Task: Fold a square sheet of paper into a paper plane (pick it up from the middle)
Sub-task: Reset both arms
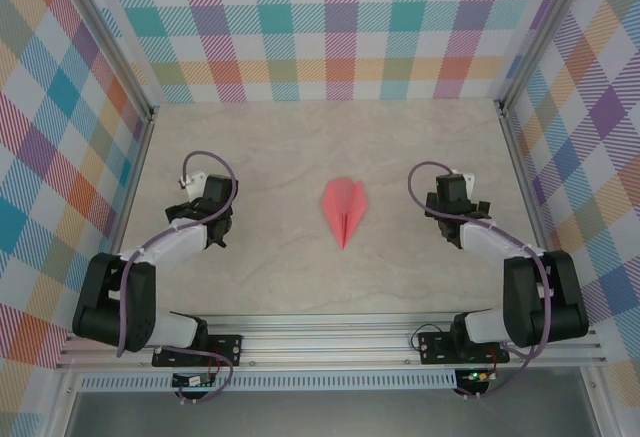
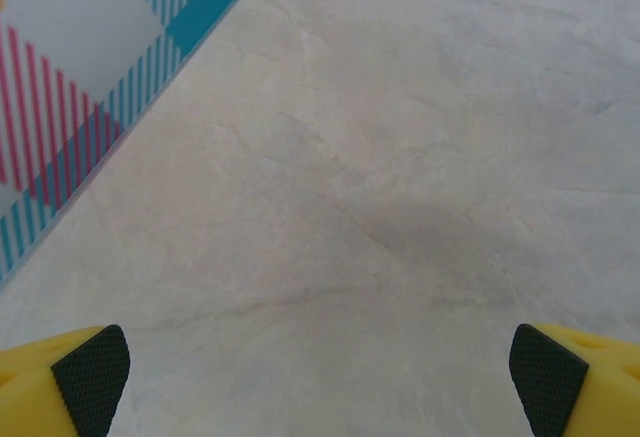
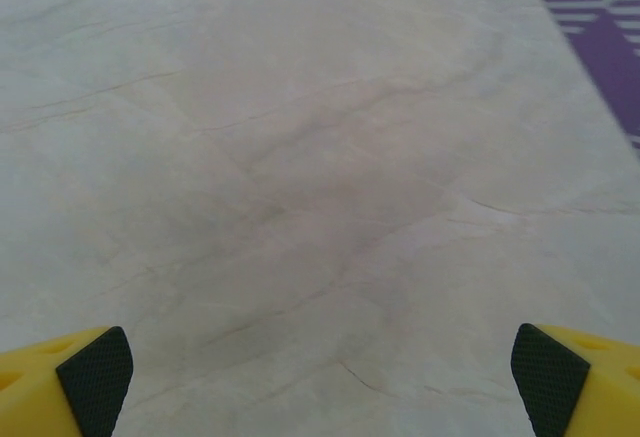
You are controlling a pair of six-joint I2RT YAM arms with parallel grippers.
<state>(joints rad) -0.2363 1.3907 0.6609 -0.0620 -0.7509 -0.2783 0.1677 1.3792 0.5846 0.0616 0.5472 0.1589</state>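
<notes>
paper plane (image 1: 344, 211) lay folded, centre, nose near | left gripper (image 2: 320, 382) wide, empty, well left | right gripper (image 3: 320, 382) same, well right | both still moving, clear

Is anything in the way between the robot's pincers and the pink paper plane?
No, nothing I can see. Just bare table lies between the paper plane and the left pincer and the right pincer, which are both open.
</notes>
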